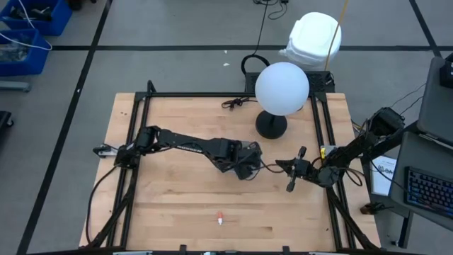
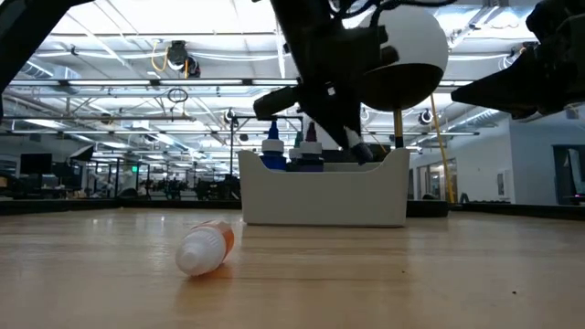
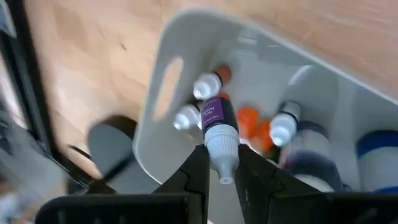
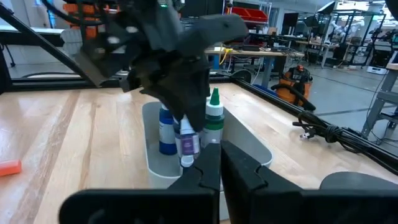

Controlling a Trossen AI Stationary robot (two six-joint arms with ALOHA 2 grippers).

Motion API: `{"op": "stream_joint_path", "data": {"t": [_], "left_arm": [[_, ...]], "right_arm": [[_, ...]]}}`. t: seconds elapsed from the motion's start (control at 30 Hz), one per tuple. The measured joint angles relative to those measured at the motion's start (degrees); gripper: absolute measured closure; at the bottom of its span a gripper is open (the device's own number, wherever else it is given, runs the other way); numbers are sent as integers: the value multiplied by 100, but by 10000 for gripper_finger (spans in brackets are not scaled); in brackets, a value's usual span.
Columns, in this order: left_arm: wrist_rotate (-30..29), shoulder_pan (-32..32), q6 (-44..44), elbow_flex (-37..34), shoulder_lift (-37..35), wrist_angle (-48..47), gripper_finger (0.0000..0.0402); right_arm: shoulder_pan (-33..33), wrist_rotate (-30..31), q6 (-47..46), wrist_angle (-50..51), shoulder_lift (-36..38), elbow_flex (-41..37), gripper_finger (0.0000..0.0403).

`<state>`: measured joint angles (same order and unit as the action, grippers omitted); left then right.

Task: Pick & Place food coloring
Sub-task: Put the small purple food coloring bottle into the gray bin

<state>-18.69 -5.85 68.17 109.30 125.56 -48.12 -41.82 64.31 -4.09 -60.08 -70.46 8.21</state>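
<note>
A white tray [image 2: 324,199] stands mid-table with several food coloring bottles upright in it, among them a blue one [image 4: 165,130] and a green one [image 4: 214,115]. My left gripper [image 3: 222,155] hangs over the tray, shut on a purple-labelled bottle [image 3: 215,115] with a white cap. In the high view the tray is hidden under that gripper [image 1: 248,161]. One orange bottle [image 2: 206,249] lies on its side near the table's front edge [image 1: 220,218]. My right gripper [image 4: 221,158] is shut, level, just right of the tray [image 1: 284,167]. My left gripper pinches the purple bottle's white cap [image 3: 222,144] between its two fingers [image 3: 196,174]. The fingers slant down from the table's left side. The bottle's dark body reaches past the fingertips, over the other bottles in the tray. Whether its base rests on anything I cannot tell.
A lamp with a white globe [image 1: 282,86] and dark round base [image 1: 271,126] stands behind the tray. Black rails [image 1: 212,94] frame the table, and a black cable [image 1: 237,103] lies at the far edge. Bare wood stretches around the lying bottle.
</note>
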Motion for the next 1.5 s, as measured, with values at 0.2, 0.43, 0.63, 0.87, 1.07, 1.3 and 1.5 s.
{"op": "stream_joint_path", "data": {"t": [0.2,0.43,0.63,0.87,1.07,1.3,1.5], "left_arm": [[-118,-133,497,0,-2,178,346],[-308,-217,617,0,175,-8,346],[-1049,-266,1129,-9,608,45,346],[-934,-266,1344,-7,743,204,346],[-845,-282,1426,-7,737,225,346],[-838,-293,1571,-7,737,220,346],[-836,-292,1569,-7,736,216,284]], "right_arm": [[0,-3,30,-11,4,2,402],[1,-4,48,-10,7,2,402],[0,-7,62,-31,7,9,402],[0,-9,186,-94,7,9,403],[0,-9,200,-78,7,9,403],[0,-11,200,-89,7,9,403],[0,-11,200,-91,7,9,403]]}}
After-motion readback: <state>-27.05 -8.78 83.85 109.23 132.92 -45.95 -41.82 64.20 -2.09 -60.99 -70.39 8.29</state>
